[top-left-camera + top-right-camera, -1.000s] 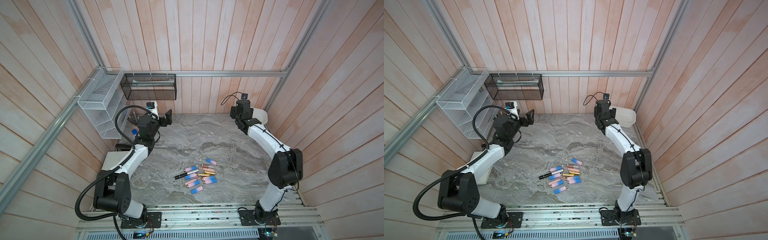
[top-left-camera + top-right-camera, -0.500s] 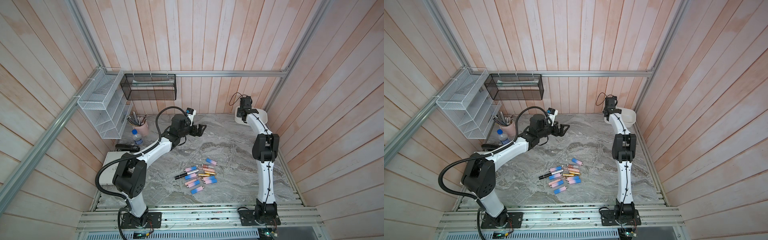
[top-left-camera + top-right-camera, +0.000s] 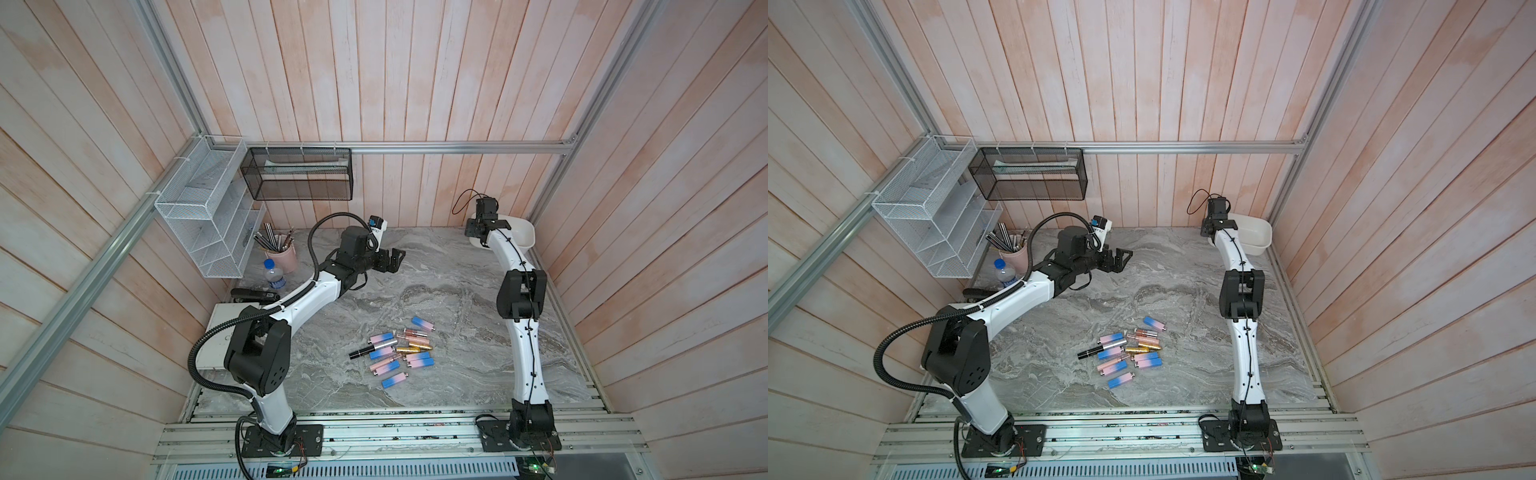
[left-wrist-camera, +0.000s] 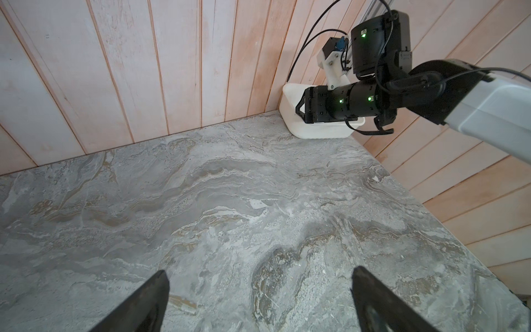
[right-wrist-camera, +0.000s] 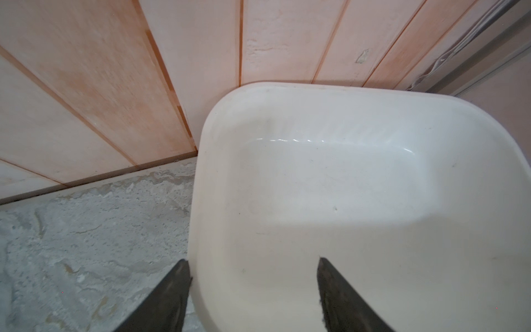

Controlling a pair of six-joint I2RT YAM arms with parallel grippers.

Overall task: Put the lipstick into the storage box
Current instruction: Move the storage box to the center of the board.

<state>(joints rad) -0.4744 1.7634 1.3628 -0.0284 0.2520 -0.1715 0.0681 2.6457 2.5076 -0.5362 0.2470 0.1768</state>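
1. The right gripper (image 5: 252, 260) is released. Its two dark fingers (image 5: 169, 296) stand apart astride one wall of the shallow white plastic storage box (image 5: 287, 92), one just outside that wall and the other inside. Nothing is pinched between them. Only the fingertips show; the picture edge cuts off the rest.
2. In both top views the right wrist hides those fingers and covers one end of the storage box (image 3: 521, 232), which sits in the far right corner of the grey marble tabletop (image 3: 457, 291).
3. The left gripper (image 4: 259, 269) is also released, its fingers wide apart over bare marble and holding nothing.
4. The small lipstick tubes (image 3: 395, 353), pink-and-blue, gold and one black, lie heaped on the near middle of the tabletop, well apart from the box and both grippers. The exact count is hard to make out.
5. By the far left corner hang a white wire-mesh rack (image 3: 208, 216) and a black mesh basket (image 3: 299, 174). Below them the left arm partly hides a black object I cannot identify.
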